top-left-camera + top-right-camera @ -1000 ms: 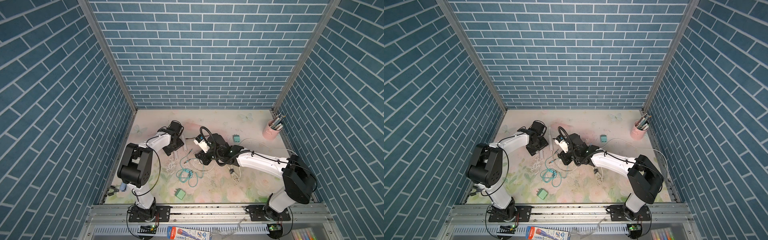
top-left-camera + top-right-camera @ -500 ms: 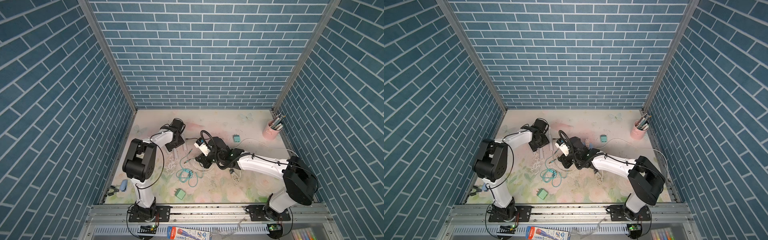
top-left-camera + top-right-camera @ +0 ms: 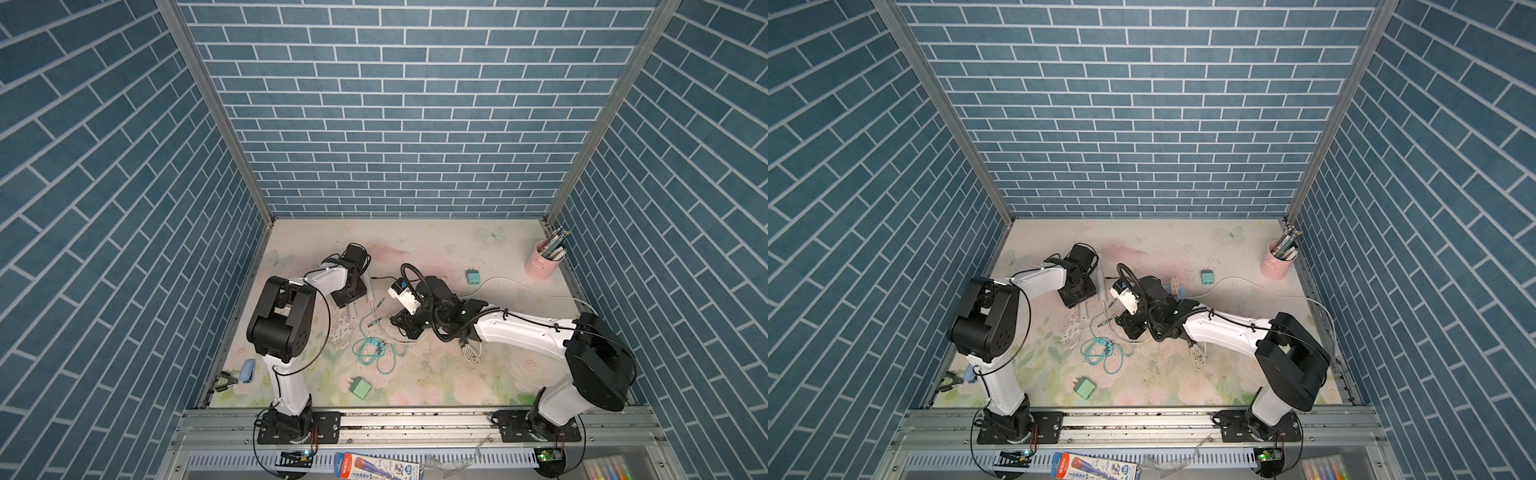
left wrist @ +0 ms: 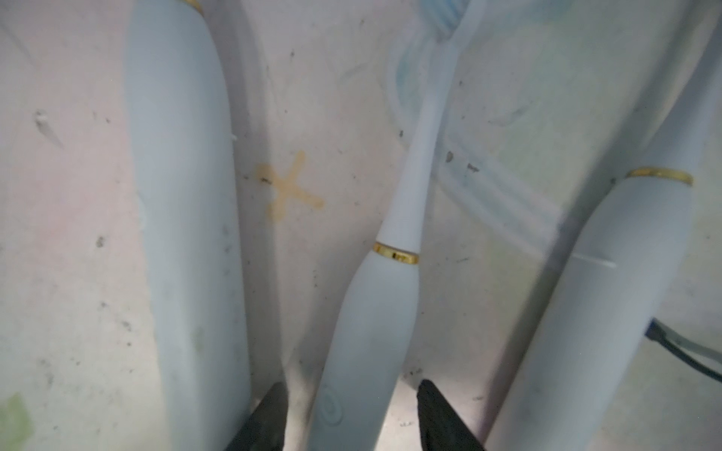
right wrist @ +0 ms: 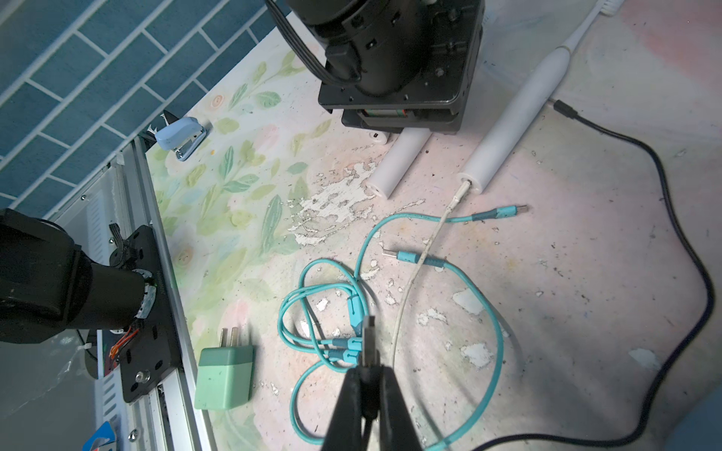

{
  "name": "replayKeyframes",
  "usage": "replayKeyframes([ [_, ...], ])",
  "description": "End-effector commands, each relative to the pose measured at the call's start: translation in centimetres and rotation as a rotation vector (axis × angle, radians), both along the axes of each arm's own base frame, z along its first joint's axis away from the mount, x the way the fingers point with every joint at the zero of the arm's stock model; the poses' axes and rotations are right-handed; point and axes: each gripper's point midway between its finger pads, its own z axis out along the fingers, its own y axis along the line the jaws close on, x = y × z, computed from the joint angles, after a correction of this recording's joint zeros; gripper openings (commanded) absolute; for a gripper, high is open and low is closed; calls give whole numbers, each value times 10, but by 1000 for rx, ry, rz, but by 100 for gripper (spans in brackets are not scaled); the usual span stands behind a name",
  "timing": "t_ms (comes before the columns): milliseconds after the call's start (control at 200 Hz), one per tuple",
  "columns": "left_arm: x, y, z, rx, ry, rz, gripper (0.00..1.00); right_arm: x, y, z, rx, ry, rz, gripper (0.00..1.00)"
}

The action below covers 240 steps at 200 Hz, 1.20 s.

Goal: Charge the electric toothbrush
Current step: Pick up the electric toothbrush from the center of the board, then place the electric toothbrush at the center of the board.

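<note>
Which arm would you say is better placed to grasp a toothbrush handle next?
Left: the left hand straddles the middle toothbrush handle, jaws open on either side. The right hand is shut on a USB plug above the teal cable.

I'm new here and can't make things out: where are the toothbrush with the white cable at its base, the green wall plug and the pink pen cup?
toothbrush (image 5: 512, 121), right wrist view, middle of handle.
green wall plug (image 5: 222, 378), right wrist view, its body.
pink pen cup (image 3: 546, 270), in a top view, outer wall.

Top views high above whole table (image 3: 415, 241); wrist cameras close, downward.
</note>
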Motion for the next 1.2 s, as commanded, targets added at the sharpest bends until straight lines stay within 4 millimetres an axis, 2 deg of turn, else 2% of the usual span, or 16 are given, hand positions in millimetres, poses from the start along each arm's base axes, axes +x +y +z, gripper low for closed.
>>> replayKeyframes([
  [0, -24, 6, -22, 21, 81, 2, 49, -5, 8, 12, 45, 12, 11, 0],
  [130, -29, 5, -28, 12, 96, -2, 40, -8, 11, 10, 44, 19, 16, 0],
  [330, -37, 2, -29, -15, 110, -7, 32, -11, 15, 5, 38, 39, 22, 0],
  [470, -40, 1, -13, -38, 86, -1, 21, -10, 16, 0, 29, 45, 15, 0],
  [585, -42, -2, 7, -76, 55, 8, 0, -9, 17, 2, 37, 47, 12, 0],
  [820, -42, -26, 59, -305, -85, 16, 0, -13, 19, 14, 81, 60, 29, 0],
  [985, -52, -26, 94, -355, -143, 35, 0, -17, 14, 24, 94, 43, 53, 0],
  [1055, -57, -29, 101, -388, -152, 35, 0, -16, 12, 28, 109, 34, 46, 0],
  [1195, -65, -27, 101, -391, -149, 36, 0, -16, 11, 24, 94, 48, 45, 0],
])
